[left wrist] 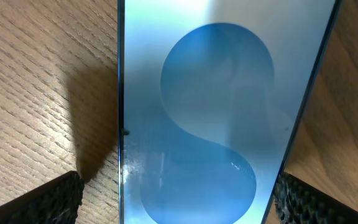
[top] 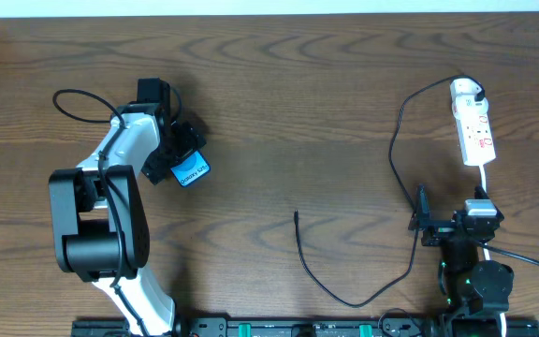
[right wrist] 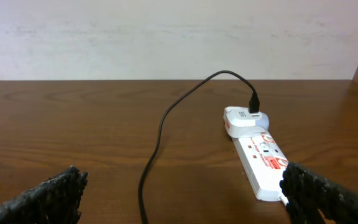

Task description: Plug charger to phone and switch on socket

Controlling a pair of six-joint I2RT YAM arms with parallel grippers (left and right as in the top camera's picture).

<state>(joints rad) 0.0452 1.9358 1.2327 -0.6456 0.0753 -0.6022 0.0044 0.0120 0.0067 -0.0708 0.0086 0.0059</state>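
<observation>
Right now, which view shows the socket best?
Right wrist: the socket lies close ahead, red marks visible, with the charger plugged into its far end. Overhead shows the socket whole but small, at the far right. Left wrist shows only the phone, no socket.

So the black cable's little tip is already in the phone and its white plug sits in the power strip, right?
Not quite. The overhead view shows the tip of the charger lying loose on the table, far from the phone. Its white plug does sit in the socket.
</observation>
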